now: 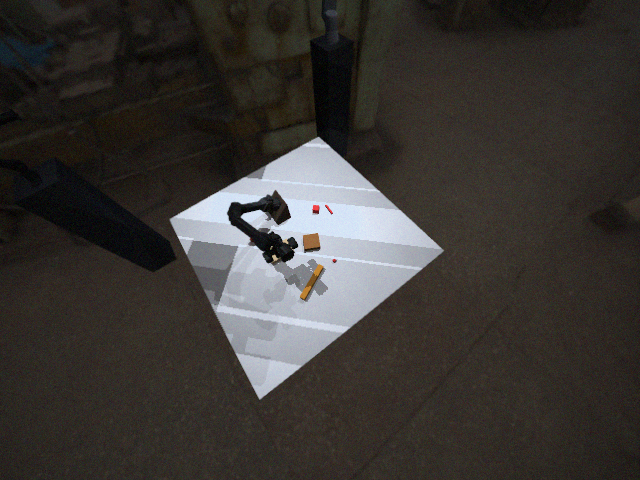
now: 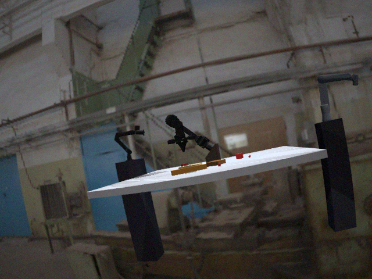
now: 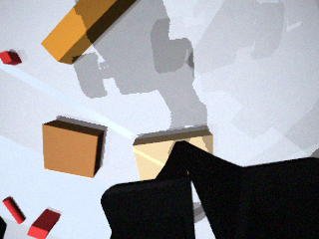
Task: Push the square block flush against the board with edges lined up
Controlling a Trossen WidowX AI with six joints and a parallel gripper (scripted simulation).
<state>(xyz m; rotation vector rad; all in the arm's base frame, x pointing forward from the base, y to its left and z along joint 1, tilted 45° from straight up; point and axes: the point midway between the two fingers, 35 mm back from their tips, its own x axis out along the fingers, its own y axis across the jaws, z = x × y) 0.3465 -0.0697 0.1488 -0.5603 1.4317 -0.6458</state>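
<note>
The end effector (image 1: pixel 292 244), fingers pressed together and holding nothing, hangs just beside the square block (image 1: pixel 311 241) on the arm's side. The board (image 1: pixel 311 282) lies a little apart from the block, angled on the desk (image 1: pixel 392 227). An off-centre shove would likely spin the block, leaving no side flush; small red pieces (image 1: pixel 315 208) nearby could snag.

I see my arm (image 1: pixel 242 219) bent at the elbow, the claw (image 1: pixel 281 251) pointing down, shut tight and holding nothing.

matt wood-toned block (image 3: pixel 70 148) and board (image 1: pixel 311 282); smooth matt white table (image 1: pixel 361 227).
</note>
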